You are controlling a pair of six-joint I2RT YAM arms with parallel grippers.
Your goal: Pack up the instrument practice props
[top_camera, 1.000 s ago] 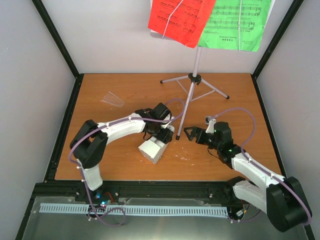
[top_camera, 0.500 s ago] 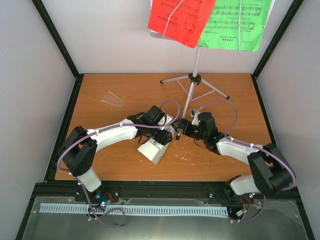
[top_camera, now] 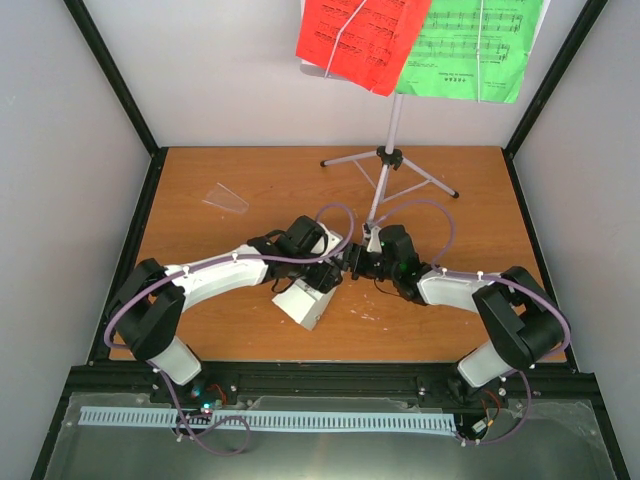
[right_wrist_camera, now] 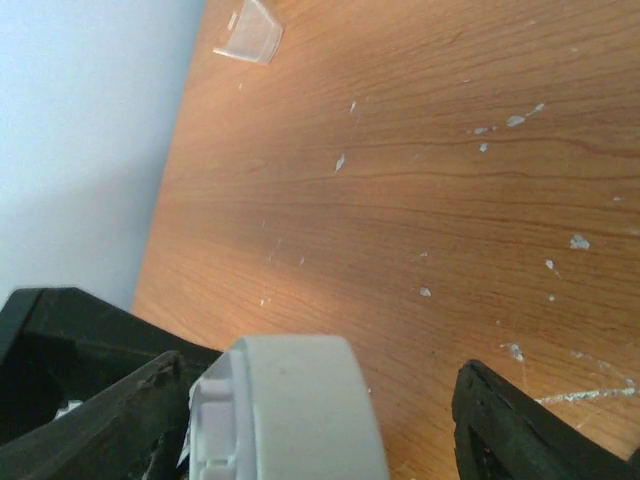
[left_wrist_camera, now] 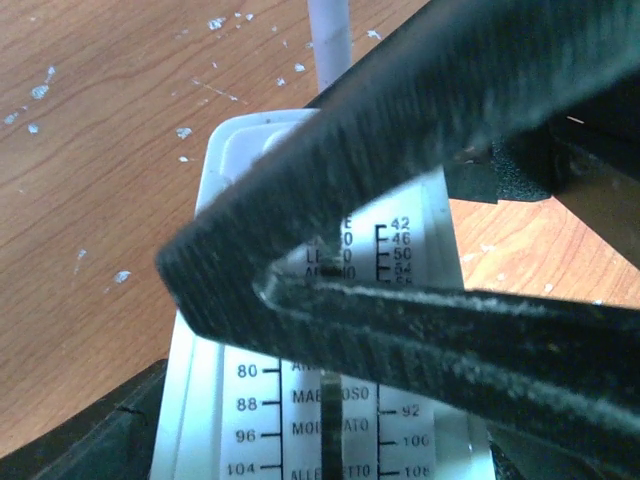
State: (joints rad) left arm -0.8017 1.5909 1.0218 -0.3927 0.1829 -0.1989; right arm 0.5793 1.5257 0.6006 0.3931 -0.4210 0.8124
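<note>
The white metronome (top_camera: 303, 303) is held tilted above the wooden table. My left gripper (top_camera: 330, 275) grips its sides; in the left wrist view its tempo-scale face (left_wrist_camera: 260, 400) fills the space between my own fingers (left_wrist_camera: 60, 445) at the bottom corners. My right gripper (top_camera: 358, 262) is open, and the metronome's narrow white top (right_wrist_camera: 290, 410) sits between its spread fingers (right_wrist_camera: 520, 430). Its dark ribbed fingers cross the face in the left wrist view (left_wrist_camera: 420, 130). The music stand (top_camera: 395, 125) stands at the back, holding a red page (top_camera: 360, 40) and a green page (top_camera: 470, 45).
The stand's front tripod leg (top_camera: 368, 225) reaches down to beside both grippers and also shows in the left wrist view (left_wrist_camera: 328, 40). A small clear plastic cover (top_camera: 225, 197) lies at the back left, also seen in the right wrist view (right_wrist_camera: 248, 32). Black frame posts (top_camera: 110, 80) border the table.
My right arm has swung left, bringing its open gripper up to the metronome's top beside the left gripper. My left gripper has hardly moved, still on the metronome.
</note>
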